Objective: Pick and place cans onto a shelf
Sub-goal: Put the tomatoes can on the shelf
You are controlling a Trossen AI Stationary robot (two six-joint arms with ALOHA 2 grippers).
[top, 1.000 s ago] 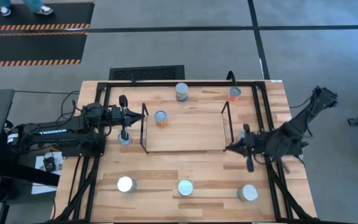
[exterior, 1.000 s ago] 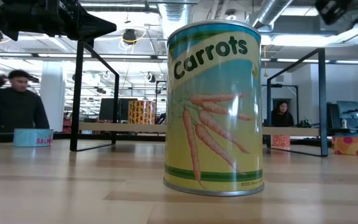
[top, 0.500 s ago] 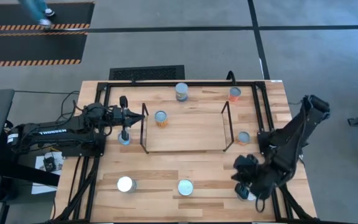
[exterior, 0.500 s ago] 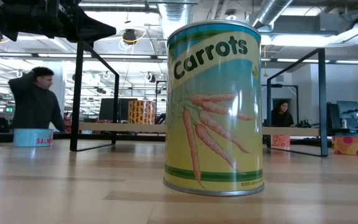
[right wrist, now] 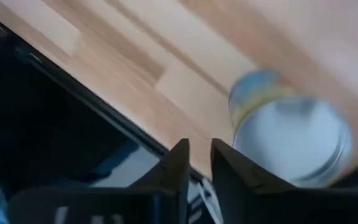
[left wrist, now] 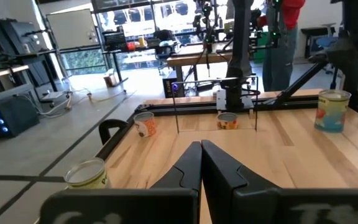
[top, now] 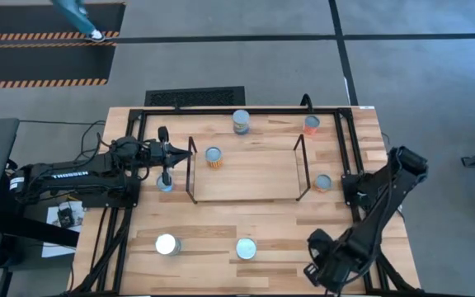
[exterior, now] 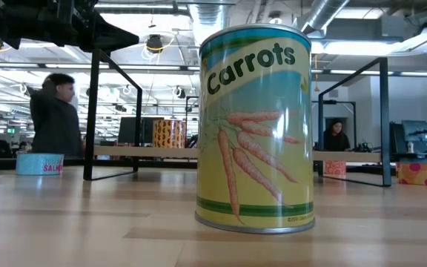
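Several cans stand on the wooden table. One with an orange label (top: pixel 213 157) stands upright on the shelf (top: pixel 254 177). An orange can (top: pixel 322 182) stands by the shelf's right end, and two silver-topped cans (top: pixel 166 244) (top: pixel 246 248) stand near the front. My right gripper (top: pixel 318 268) hovers over the front right corner. In its wrist view it (right wrist: pixel 199 155) is open a little, just beside a silver-topped can (right wrist: pixel 291 143) and touching nothing. My left gripper (top: pixel 170 157) is shut and holds nothing, left of the shelf.
Two more cans (top: pixel 241 121) (top: pixel 312 124) stand behind the shelf, and a flat blue tin (top: pixel 165 183) lies under my left gripper. A black frame (top: pixel 246 108) rims the table. The table's near edge is right under my right gripper. A person (exterior: pixel 58 111) walks in the room beyond.
My right arm has swung from the shelf's right end toward the table's near edge and now hangs over the front right can, hiding it from above. The orange can by the shelf's right end, covered before, now shows.
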